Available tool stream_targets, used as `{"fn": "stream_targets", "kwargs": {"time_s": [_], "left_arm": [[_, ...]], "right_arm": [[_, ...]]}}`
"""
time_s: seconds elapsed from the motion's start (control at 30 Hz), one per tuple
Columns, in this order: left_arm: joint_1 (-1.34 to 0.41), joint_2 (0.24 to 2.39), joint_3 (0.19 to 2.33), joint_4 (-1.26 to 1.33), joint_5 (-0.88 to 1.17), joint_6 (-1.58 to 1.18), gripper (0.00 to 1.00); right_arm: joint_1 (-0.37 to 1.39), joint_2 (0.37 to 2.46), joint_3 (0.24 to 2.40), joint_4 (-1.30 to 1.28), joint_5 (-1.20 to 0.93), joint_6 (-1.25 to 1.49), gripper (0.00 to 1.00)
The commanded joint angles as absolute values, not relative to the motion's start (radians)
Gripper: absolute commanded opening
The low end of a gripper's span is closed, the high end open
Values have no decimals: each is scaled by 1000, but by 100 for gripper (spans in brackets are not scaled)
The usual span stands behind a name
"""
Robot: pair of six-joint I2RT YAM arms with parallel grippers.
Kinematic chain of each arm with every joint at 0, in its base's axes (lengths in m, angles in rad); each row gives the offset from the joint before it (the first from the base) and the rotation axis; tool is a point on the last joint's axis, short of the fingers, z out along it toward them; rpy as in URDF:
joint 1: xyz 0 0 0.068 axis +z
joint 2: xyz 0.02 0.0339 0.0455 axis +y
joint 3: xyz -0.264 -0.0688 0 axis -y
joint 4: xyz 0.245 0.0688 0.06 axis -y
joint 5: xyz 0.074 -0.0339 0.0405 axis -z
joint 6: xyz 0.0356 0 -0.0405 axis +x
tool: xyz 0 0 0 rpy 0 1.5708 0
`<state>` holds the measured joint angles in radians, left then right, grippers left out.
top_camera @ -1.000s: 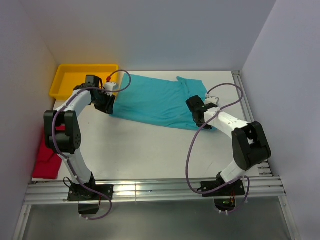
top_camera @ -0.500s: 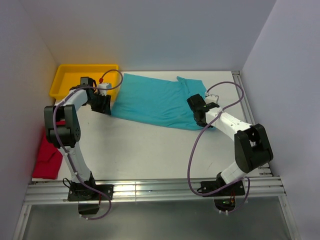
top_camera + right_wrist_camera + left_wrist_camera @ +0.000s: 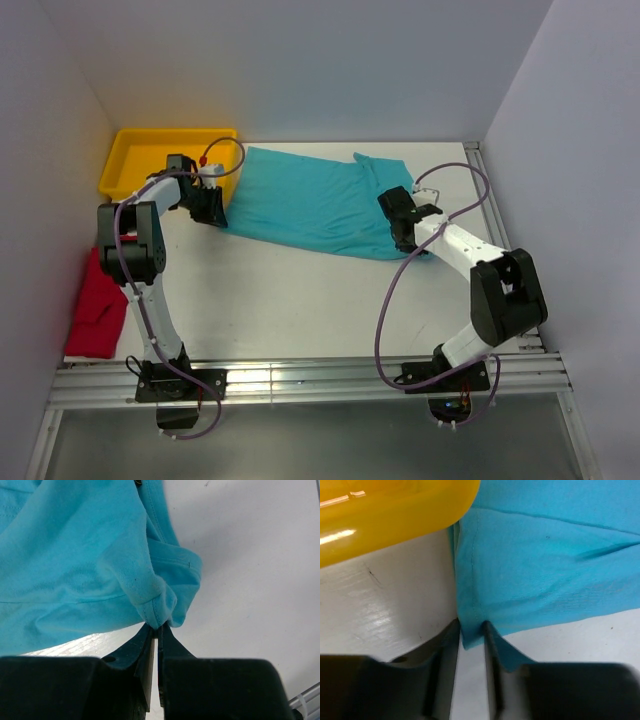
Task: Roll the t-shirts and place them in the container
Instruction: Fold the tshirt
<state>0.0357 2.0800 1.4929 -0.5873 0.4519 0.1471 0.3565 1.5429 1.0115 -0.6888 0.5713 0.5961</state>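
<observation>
1. Judging by the two holds, the step in hand is stretching the teal t-shirt (image 3: 300,200) flat by its near corners, ready for rolling.
2. The left tool (image 3: 469,630) stands narrow around the shirt's near left corner, just beside the yellow tray (image 3: 395,520). Whether it truly pinches cannot be told, so it should close fully before pulling.
3. The right tool (image 3: 156,629) is clamped on a bunched hem fold at the shirt's right end.
4. Both should draw apart evenly and low, so the cloth does not drag onto the tray.
5. The teal shirt lies spread across the far half of the desk (image 3: 300,290). It is soft and lightly creased, and crumpled at the right.
6. The red t-shirt (image 3: 100,300) lies heaped by the left wall, well apart.
</observation>
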Motion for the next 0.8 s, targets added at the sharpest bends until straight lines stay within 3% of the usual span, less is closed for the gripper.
{"fn": "stream_targets", "kwargs": {"time_s": [0.0,0.17,0.33,0.77], "left_arm": [[23,2095,1509,-594,468,130,24],[17,2068,1516,-640,425,144,0],[15,2042,1488,-670,358,169,0],[20,1939,1358,-692,229,225,0]], "right_arm": [[334,1490,1025,-664,554,555,0],[298,1442,977,-621,489,474,0],[252,1382,925,-586,402,411,0],[238,1416,953,-761,411,425,0]]}}
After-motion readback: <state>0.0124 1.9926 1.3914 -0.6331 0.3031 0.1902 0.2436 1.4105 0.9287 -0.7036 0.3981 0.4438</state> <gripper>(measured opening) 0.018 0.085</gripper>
